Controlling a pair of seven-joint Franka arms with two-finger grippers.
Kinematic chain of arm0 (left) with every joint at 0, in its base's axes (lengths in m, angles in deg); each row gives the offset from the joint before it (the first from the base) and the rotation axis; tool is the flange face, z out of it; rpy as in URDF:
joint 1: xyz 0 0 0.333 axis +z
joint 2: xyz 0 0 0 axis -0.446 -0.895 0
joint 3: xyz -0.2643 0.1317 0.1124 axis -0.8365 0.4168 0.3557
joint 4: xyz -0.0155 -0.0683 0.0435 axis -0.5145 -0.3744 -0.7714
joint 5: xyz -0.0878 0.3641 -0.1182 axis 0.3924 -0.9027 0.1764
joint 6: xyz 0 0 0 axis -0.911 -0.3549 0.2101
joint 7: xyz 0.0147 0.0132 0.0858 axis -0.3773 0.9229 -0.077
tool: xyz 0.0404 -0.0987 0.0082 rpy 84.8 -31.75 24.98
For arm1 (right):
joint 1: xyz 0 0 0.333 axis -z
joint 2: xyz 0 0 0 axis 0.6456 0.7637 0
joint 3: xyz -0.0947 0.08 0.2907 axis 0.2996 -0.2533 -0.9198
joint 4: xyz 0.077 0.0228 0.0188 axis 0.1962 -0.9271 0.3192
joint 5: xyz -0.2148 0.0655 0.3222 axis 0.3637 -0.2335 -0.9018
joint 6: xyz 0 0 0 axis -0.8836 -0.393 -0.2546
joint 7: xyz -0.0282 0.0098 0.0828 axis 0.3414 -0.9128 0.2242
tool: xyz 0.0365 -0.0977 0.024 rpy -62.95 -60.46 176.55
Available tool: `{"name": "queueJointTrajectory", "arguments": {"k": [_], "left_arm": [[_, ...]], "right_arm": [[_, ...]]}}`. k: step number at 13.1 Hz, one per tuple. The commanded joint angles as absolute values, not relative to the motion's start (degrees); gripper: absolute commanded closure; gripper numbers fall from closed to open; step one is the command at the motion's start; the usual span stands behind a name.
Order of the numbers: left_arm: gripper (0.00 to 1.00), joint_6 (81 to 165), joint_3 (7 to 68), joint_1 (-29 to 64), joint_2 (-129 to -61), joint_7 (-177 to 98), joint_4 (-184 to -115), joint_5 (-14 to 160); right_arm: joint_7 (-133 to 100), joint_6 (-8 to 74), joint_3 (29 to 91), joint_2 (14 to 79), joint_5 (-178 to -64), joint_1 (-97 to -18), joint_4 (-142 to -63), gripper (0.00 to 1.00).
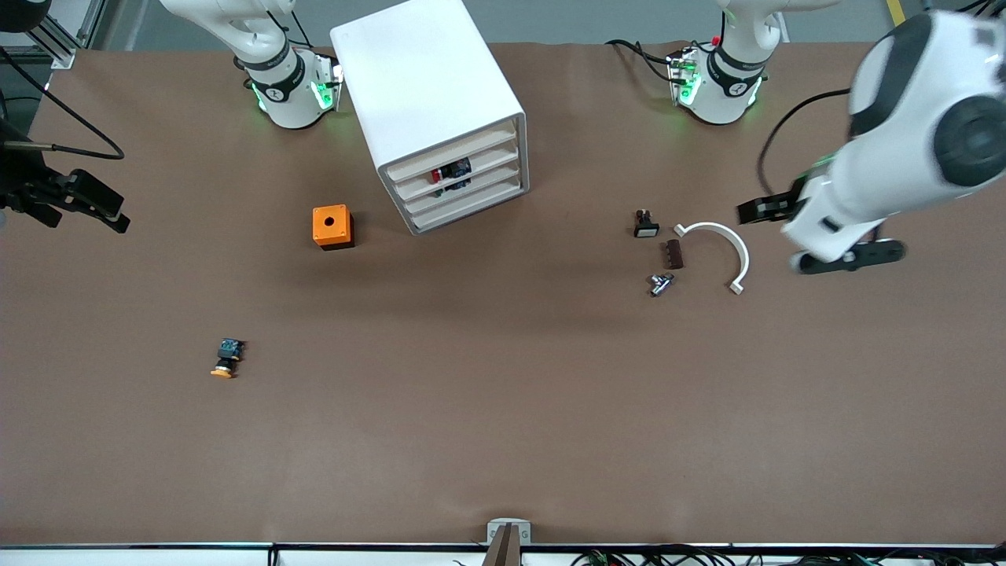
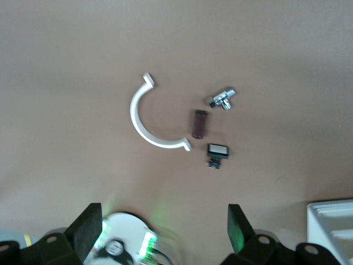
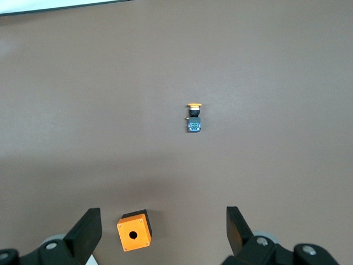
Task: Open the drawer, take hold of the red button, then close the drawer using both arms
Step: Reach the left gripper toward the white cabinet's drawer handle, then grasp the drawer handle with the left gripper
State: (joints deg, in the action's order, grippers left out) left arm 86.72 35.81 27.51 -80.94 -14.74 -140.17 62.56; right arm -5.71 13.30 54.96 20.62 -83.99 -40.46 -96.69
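Both arms raised, each claw wide and empty: left claw (image 2: 162, 232), right claw (image 3: 162, 232). Button (image 1: 448, 173) in drawer (image 1: 460, 171), well apart from both.

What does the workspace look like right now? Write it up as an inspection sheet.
Surface: brown table, flat.
Job's things: white cabinet with four drawers; second drawer from the top shows the red-capped button at its front.
Clutter: orange cube; yellow-capped button; white curved clip; brown block; metal fitting; small black switch.
Grippers: left gripper open, empty, over the table near the clip; right gripper open, empty, near the orange cube.
Cables: black cables by both bases and along the table's edges.
Surroundings: grey floor beyond the table; metal framing at its edges.
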Motion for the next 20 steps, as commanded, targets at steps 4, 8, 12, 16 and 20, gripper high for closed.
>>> {"name": "queueJointTrajectory", "arguments": {"k": [4, 8, 12, 16, 20], "left_arm": [[0.0, 90.2, 32.0, 18.0, -94.1, 13.2, -137.7, 69.4], [0.0, 91.7, 32.0, 10.2, -106.0, 41.1, -128.1, 70.5], [0.0, 96.4, 32.2, 9.2, -110.5, 61.1, -127.2, 81.6], [0.06, 98.8, 32.2, 8.5, -113.8, 73.8, -128.2, 89.5], [0.18, 99.3, 33.6, 8.4, -117.7, 84.0, -128.0, 107.2]], "right_arm": [[-6.4, 13.0, 54.7, 20.4, -84.0, -40.1, -96.4, 0.0], [-6.4, 12.2, 54.5, 20.3, -84.0, -40.0, -96.5, 0.0], [-6.4, 12.1, 54.5, 20.3, -84.0, -40.3, -96.5, 0.0], [-6.4, 11.0, 54.5, 20.3, -84.0, -40.3, -96.5, 0.0], [-6.4, 11.0, 54.4, 20.3, -83.9, -40.5, -96.4, 0.0]]}}
